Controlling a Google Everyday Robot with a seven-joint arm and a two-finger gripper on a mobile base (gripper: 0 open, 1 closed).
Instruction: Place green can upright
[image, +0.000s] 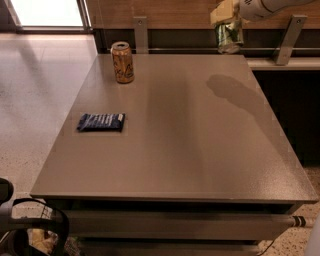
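Observation:
The green can (228, 37) is dark green with pale markings and hangs roughly upright in the air above the far right part of the grey table (200, 150). My gripper (225, 15) holds it from above by its top end, at the top of the view. The can's shadow falls on the tabletop below it, so the can is clear of the surface. The arm runs off the upper right corner.
An orange-gold can (122, 62) stands upright at the table's far left. A dark blue snack packet (101, 121) lies flat near the left edge. A wooden wall with metal rail brackets (285, 37) runs behind the table.

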